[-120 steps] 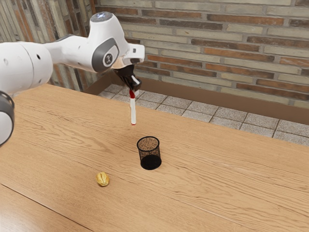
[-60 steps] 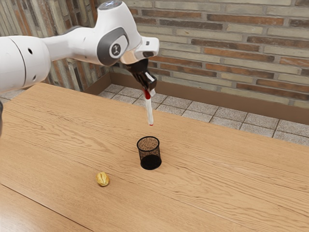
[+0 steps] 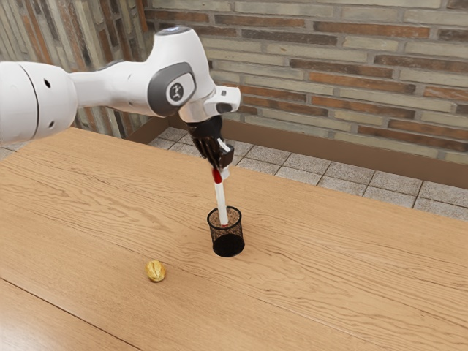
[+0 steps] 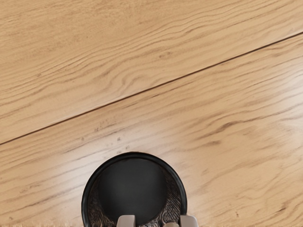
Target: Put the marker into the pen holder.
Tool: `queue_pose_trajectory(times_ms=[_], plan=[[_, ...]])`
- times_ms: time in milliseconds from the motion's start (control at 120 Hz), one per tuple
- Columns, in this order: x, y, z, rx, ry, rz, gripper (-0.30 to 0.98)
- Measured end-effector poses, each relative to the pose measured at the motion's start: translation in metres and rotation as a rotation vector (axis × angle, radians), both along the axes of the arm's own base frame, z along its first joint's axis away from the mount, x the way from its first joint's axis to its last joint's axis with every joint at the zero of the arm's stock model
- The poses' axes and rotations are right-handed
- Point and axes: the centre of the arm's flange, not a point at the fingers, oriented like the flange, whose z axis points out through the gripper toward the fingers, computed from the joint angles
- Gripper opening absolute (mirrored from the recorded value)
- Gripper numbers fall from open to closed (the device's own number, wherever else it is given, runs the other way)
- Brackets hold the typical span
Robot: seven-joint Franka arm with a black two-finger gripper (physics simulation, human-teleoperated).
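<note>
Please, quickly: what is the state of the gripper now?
Gripper: closed, holding the marker, upright with a slight tilt.

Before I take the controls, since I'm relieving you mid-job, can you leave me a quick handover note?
Gripper: shut on the marker near its red upper end, marker nearly upright.
Pen holder: upright on the table, under the gripper. The marker's lower end shows at its mouth; how deep, I can't tell.
Done: marker grasped and brought to the holder.
Left: lower it if needed, release, back away.
Small yellow object: beside the holder, not part of the job.
</note>
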Motion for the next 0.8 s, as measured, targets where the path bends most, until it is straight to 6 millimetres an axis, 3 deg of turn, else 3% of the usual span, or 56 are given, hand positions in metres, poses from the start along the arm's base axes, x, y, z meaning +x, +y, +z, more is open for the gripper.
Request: queue_pose_trajectory(times_ms=[367,583,800], plan=[[0.005,0.012,-0.006,0.031,-0.002,0.012,-0.04],[0.013,0.011,-0.028,0.032,0.008,0.009,-0.02],[0.015,0.010,-0.030,0.027,-0.002,0.005,0.39]])
